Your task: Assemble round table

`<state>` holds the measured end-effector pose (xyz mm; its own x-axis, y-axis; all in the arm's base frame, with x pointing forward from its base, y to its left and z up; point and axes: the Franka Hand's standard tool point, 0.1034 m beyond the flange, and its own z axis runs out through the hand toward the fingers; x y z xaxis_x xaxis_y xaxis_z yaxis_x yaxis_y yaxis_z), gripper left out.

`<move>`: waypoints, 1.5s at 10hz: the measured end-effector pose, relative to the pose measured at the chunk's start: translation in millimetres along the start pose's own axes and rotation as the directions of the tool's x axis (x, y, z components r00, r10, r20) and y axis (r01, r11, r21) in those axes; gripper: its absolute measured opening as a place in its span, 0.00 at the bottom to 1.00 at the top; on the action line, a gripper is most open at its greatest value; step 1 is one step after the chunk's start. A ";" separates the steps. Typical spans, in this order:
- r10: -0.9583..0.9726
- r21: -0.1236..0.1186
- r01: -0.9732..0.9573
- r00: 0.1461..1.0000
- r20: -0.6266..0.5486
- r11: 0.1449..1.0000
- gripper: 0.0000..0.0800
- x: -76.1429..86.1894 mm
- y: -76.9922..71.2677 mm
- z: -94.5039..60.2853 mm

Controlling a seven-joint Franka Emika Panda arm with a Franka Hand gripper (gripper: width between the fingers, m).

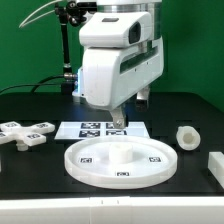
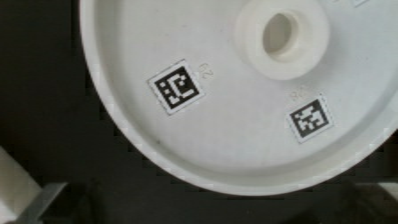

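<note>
Exterior view: a white robot arm hangs over a black table (image 1: pixel 30 185), its two-finger gripper (image 1: pixel 119 123) poised just above the far rim of the large white rimmed round plastic disc (image 1: pixel 120 168). The disc lies flat near the front middle of the table. It has a raised centre and small black-and-white square tags on its face. Just behind it lies the flat white marker board (image 1: pixel 92 128). The white cross-shaped plastic foot (image 1: pixel 25 131) lies well apart toward the exterior view's left. The short thick white cylinder leg (image 1: pixel 188 137) sits toward the exterior view's right, with a plain white block (image 1: pixel 215 165) near it at the picture's edge. No parts are joined, so the task looks to be at its first step, going for the disc. Wrist view: the disc fills the picture, smooth and glossy, showing its round central hub (image 2: pixel 279 37) with a hole and two square tags (image 2: pixel 178 87). Dark fingertips (image 2: pixel 48 205) show at two corners, wide apart with nothing between them, so the pincer is spread and empty. The next move probably calls for lowering until the jaws straddle the hub, then closing squarely; the slick hub could slip.
</note>
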<state>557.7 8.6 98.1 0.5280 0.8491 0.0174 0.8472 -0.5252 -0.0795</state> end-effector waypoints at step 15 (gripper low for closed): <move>-0.022 -0.044 0.020 0.999 -0.033 0.999 0.81 -44.2 -31.5 66.2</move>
<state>503.8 -8.6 33.8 0.5112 0.8579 0.0522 0.8595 -0.5100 -0.0352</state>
